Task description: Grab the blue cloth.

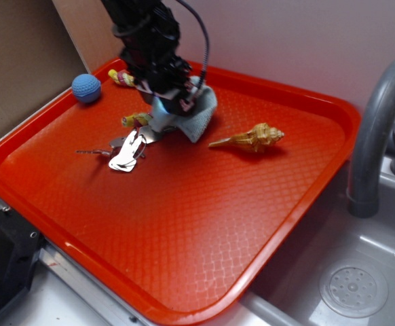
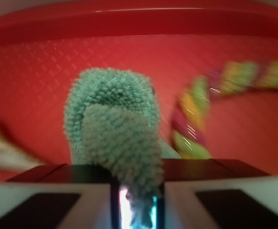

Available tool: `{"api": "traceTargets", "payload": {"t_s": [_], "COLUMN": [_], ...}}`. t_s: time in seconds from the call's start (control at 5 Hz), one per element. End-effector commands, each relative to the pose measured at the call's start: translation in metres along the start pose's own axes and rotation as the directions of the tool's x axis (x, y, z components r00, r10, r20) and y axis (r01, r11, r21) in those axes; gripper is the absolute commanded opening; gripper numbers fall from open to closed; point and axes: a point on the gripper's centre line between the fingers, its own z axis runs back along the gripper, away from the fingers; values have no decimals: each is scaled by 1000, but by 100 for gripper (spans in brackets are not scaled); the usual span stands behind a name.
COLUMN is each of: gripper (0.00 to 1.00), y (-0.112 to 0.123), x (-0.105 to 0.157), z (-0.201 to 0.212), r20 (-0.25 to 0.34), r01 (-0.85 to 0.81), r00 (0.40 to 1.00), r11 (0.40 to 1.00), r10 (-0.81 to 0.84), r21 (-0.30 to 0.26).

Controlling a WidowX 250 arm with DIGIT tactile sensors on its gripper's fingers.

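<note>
Claw [image 2: 138,198] clenched on the blue cloth [image 2: 117,143]: in the wrist view a fold of terry pile is pinched in the narrow gap between the two fingers [image 2: 48,191], the rest bunching up above them. In the exterior view the cloth [image 1: 196,115] sits at the far side of the red tray [image 1: 184,231], directly under the claw [image 1: 174,102], its loose part draping down to the tray floor on the right. Red-and-yellow braided rope [image 1: 135,120] just beside the cloth, partly hidden by the arm; it appears blurred in the wrist view [image 2: 196,114]. Bunch of keys [image 1: 124,155] close in front. Blue knitted ball [image 1: 87,88] at the tray's far left edge. Conch shell [image 1: 252,138] to the right, apart from the cloth. Grey sink [image 1: 353,285] beside the tray.
</note>
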Motion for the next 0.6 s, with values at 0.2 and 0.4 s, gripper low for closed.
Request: {"api": "traceTargets", "payload": {"t_s": [0.2,0.4], "gripper": [0,0], "y": [-17,-14], "x": [28,26], "z": [138,119], "r20": [11,36], "r01": [-143,-146], "r00": [990,989], "r11": [990,989], "r10": [143,145], "r21": [3,29]}}
